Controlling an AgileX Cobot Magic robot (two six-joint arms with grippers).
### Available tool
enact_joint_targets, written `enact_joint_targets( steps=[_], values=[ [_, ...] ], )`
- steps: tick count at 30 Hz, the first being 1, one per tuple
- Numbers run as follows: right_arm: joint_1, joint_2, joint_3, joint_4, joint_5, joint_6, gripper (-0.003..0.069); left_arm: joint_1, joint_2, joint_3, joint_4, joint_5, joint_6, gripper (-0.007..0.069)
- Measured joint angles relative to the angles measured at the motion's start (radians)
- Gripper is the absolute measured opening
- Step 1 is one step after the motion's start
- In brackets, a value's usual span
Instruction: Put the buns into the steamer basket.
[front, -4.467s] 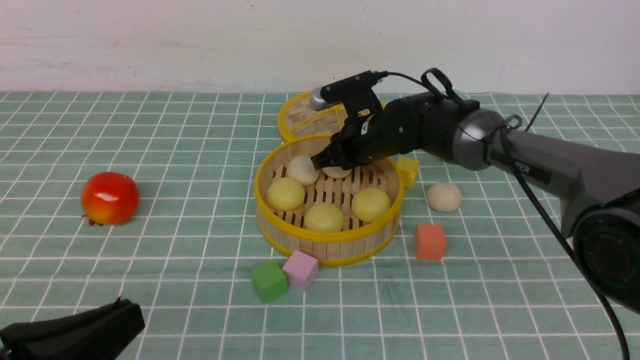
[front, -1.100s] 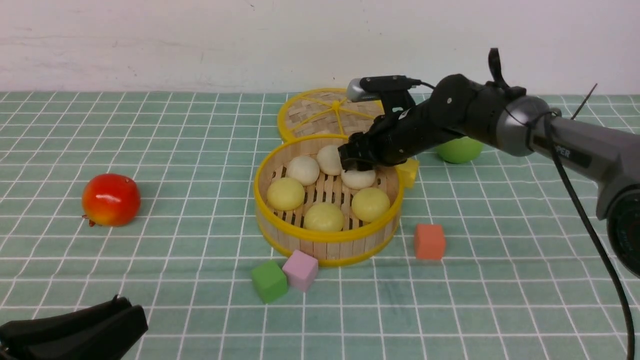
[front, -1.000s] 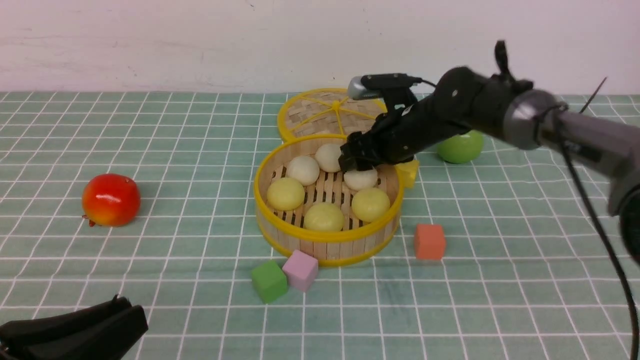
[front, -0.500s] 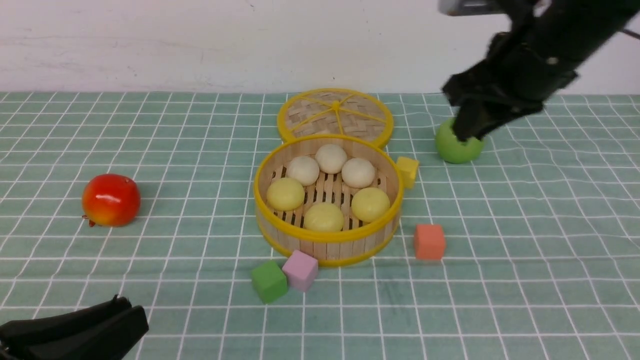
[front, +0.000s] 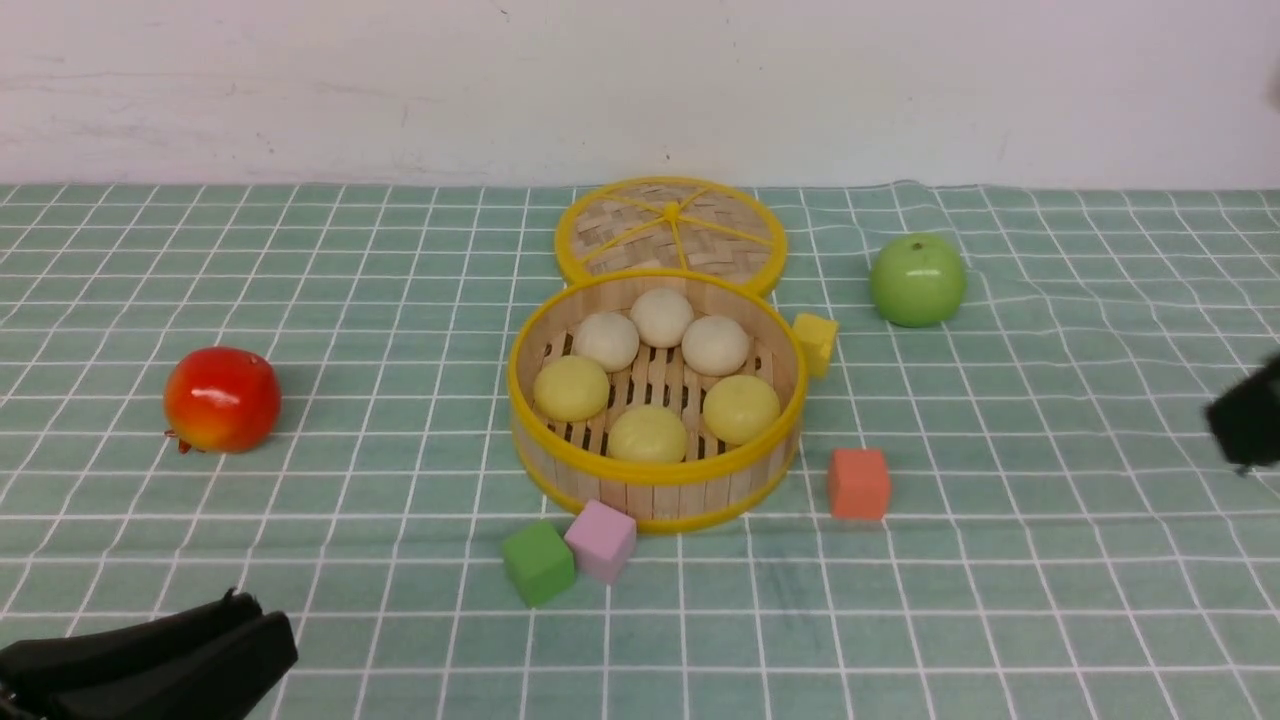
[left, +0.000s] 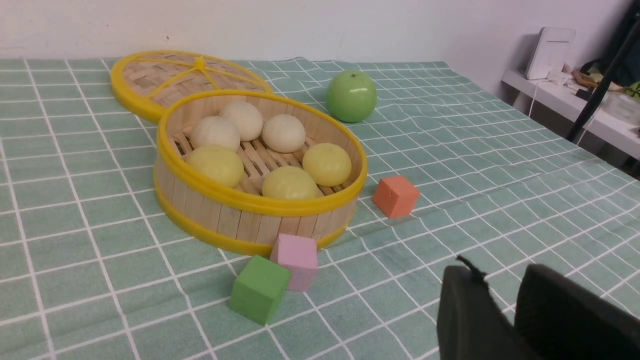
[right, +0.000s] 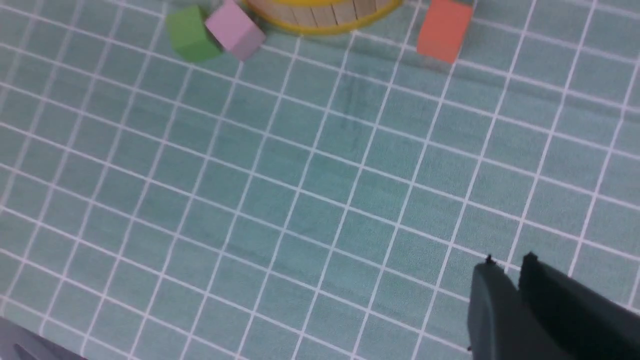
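The steamer basket (front: 655, 478) stands mid-table; it also shows in the left wrist view (left: 250, 220), and its lower rim shows in the right wrist view (right: 320, 22). Six buns lie inside it: three off-white at the back (front: 661, 316) (left: 283, 133) and three pale yellow at the front (front: 647, 433) (left: 289, 183). My left gripper (front: 255, 625) (left: 500, 272) rests partly open and empty at the near left. My right gripper (right: 509, 261) is shut and empty above bare cloth; only a dark blur of it (front: 1245, 420) shows at the right edge of the front view.
The woven lid (front: 670, 228) lies behind the basket. A green apple (front: 917, 280) sits at the back right, a red fruit (front: 220, 398) at the left. Yellow (front: 815, 340), orange (front: 858, 483), pink (front: 600, 540) and green (front: 538, 562) cubes ring the basket.
My right gripper let go of the last off-white bun in the basket, rose and swung away to the right edge. The left arm has not moved.
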Motion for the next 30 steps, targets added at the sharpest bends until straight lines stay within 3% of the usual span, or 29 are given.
enact_joint_targets(
  steps=[10, 13, 18, 19, 24, 30],
  values=[
    [-0.011, -0.232, 0.013, -0.007, 0.005, -0.004, 0.0088, 0.000, 0.000, 0.000, 0.000, 0.000, 0.000, 0.0165],
    [-0.113, -0.375, 0.138, -0.032, -0.015, -0.044, 0.0089, 0.000, 0.000, 0.000, 0.000, 0.000, 0.000, 0.0165],
    [-0.237, -0.606, 0.473, -0.046, -0.250, -0.070, 0.0095, 0.000, 0.000, 0.000, 0.000, 0.000, 0.000, 0.0169],
    [-0.267, -0.696, 0.628, -0.051, -0.392, -0.071, 0.0095, 0.000, 0.000, 0.000, 0.000, 0.000, 0.000, 0.0172],
    [-0.293, -0.912, 1.045, -0.109, -0.700, -0.072, 0.0095, 0.000, 0.000, 0.000, 0.000, 0.000, 0.000, 0.0176],
    [-0.300, -1.032, 1.285, -0.119, -0.899, -0.064, 0.0097, 0.000, 0.000, 0.000, 0.000, 0.000, 0.000, 0.0183]
  ],
)
